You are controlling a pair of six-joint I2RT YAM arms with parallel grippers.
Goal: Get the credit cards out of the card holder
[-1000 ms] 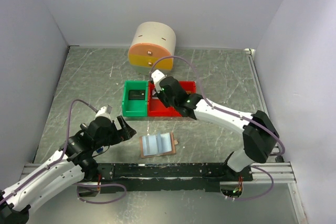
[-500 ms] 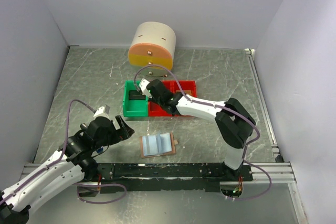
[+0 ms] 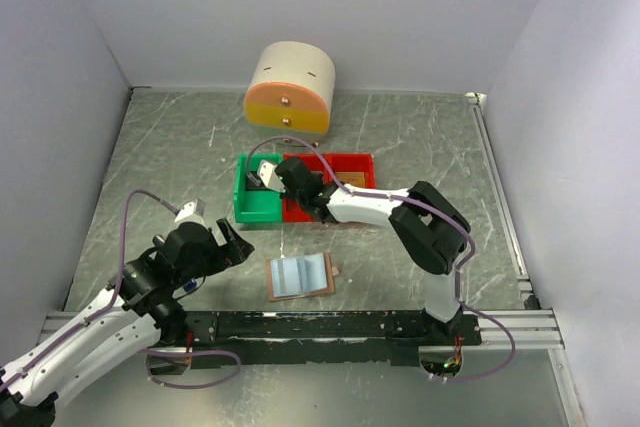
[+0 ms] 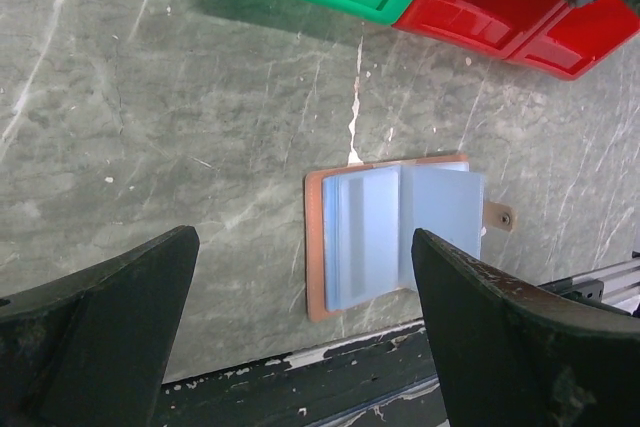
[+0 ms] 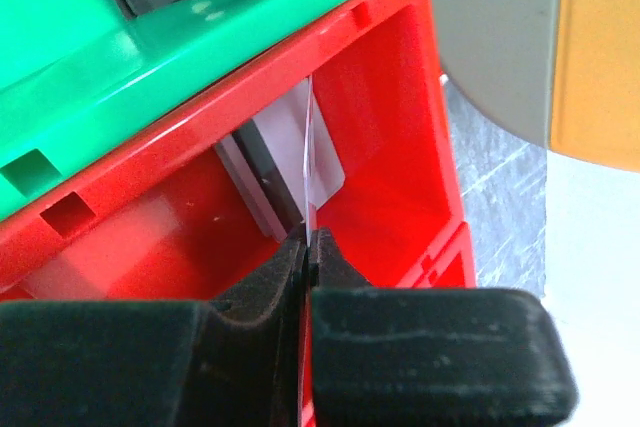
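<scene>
Jaws: right gripper (image 5: 308, 242) pinched tight on one credit card (image 5: 322, 165), held on edge, with only a narrow strip between the pads. Left gripper (image 4: 305, 247) has its jaws spread wide, nothing in them, hovering to the left of the card holder (image 4: 390, 232).

Holder lies open and flat on the table (image 4: 150, 147), on the near side of the bins. Pale blue pockets face up; cannot tell how many cards remain inside.

Held card reaches into the red bin (image 5: 400, 137), close to the wall beside the green bin (image 5: 130, 57). A pale flat piece leans in that same compartment.

Judgement: step in hand is the drop into red. To do it well, go lower first so the card's far edge sits below the rim. Keep off the shared wall, then part the jaws slowly. An on-edge release from height risks a bounce or a tip into green
</scene>
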